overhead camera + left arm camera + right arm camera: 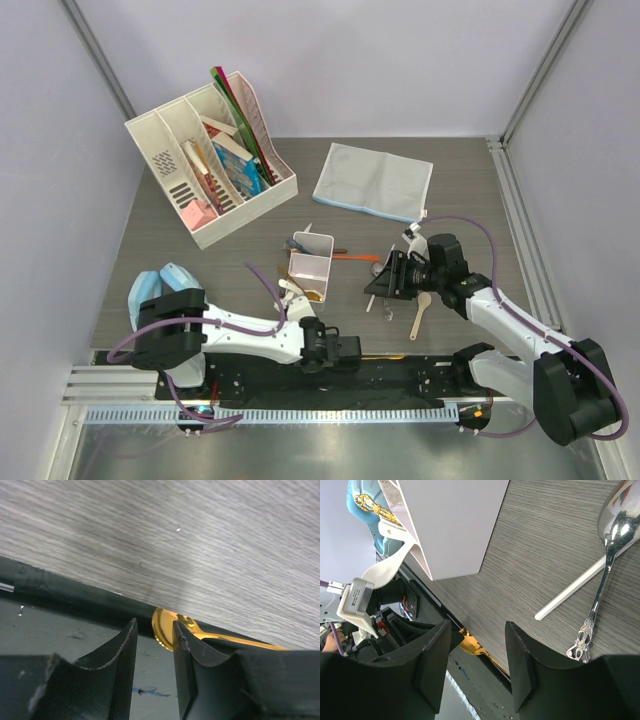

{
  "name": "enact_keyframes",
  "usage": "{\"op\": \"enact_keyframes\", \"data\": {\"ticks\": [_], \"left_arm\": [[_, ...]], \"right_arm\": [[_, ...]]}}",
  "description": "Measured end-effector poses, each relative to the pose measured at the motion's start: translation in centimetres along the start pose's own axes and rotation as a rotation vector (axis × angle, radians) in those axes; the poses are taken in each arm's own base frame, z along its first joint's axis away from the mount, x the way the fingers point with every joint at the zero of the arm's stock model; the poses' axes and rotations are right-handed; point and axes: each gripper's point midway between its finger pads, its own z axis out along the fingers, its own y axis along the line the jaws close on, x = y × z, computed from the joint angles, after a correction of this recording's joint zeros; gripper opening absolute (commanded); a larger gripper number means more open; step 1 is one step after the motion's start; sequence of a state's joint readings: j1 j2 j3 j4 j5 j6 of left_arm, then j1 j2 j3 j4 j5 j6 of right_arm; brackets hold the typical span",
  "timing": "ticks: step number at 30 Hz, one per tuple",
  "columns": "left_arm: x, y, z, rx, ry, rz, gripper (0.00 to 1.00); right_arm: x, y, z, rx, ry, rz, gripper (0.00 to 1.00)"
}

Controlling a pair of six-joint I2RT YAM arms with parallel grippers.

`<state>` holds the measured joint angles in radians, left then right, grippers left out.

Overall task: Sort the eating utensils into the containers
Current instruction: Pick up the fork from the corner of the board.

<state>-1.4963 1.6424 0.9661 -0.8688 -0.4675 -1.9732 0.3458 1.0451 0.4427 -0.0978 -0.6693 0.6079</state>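
Left pincer (154, 627): we see its fingers a narrow gap apart with nothing between them, low at the table's (210, 540) near edge.
Gold spoon (163, 625): just past those fingertips, with its handle running behind one finger. We cannot tell if they touch.
Right pincer (477, 630): spread wide and empty.
Silver spoon (615, 527): flat on the table, outside the right pincer's fingers.
White box (455, 525): on the table near the right pincer.
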Motion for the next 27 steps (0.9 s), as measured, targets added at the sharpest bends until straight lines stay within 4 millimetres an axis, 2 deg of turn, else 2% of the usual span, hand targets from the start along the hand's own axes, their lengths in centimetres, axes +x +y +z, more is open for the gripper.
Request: {"op": "enact_keyframes", "data": {"ticks": [9,21,27], "left_arm": [[0.1,0.5,0.2,-0.009,0.004,-0.002,0.28],[0.2,-0.4,0.7,0.01,0.019,-0.004,0.26],[0.4,-0.5,1.2,0.006,0.026,0.008,0.13]], "right_arm": [[0.0,0.0,0.0,0.0,0.001,0.0,0.53],[0.0,0.0,0.0,0.0,0.002,0.001,0.53],[0.0,0.0,0.0,0.0,0.003,0.001,0.53]]}}
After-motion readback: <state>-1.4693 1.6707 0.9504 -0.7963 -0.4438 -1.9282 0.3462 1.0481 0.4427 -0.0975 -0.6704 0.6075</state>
